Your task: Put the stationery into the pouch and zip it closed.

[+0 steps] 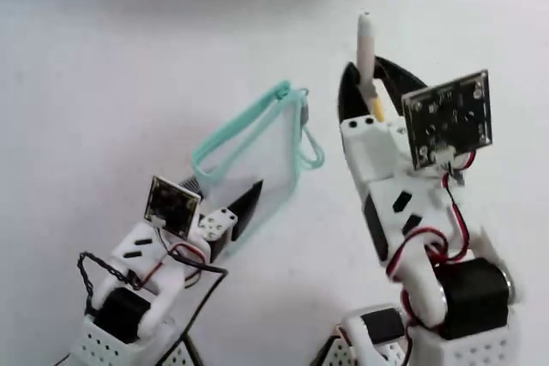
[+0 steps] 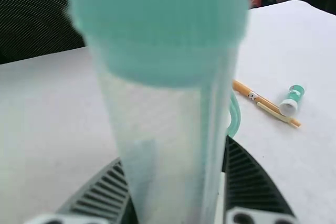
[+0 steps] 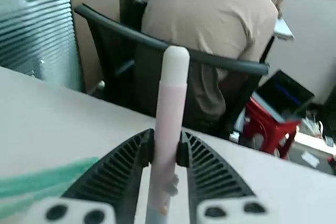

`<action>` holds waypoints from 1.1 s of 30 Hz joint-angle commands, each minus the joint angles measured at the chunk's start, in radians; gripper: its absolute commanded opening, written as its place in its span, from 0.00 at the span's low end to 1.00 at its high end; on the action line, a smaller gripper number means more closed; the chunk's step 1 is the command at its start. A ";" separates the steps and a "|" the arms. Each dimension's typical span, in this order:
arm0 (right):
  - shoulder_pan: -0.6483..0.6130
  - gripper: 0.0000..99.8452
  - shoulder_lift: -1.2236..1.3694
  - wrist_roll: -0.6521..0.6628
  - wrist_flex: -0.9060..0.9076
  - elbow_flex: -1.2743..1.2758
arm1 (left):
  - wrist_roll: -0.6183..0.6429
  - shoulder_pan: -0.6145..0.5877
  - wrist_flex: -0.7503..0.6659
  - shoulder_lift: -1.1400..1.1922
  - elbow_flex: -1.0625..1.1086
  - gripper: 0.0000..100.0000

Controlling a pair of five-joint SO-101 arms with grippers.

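A clear pouch (image 1: 253,156) with teal trim lies tilted on the white table, its near corner between the black jaws of my left gripper (image 1: 243,205), which is shut on it. In the left wrist view the pouch (image 2: 163,103) stands close up between those jaws. My right gripper (image 1: 369,96) is shut on a pale pink pen (image 1: 365,45) with a white tip that points to the table's far edge. That pen (image 3: 170,103) sticks up between the jaws of the right gripper (image 3: 165,148). An orange pen (image 2: 265,103) and a small teal-capped stick (image 2: 291,99) lie on the table beyond the pouch.
The white table (image 1: 111,83) stretches wide to the left and far side. A teal loop (image 1: 310,150) hangs off the pouch's right corner, close to the right arm. Beyond the far edge stands a black chair (image 3: 173,56) with a seated person.
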 commanded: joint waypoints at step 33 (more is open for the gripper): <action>-0.467 0.02 0.360 0.012 -0.131 -0.141 | 0.006 0.001 -0.003 -0.007 -0.032 0.21</action>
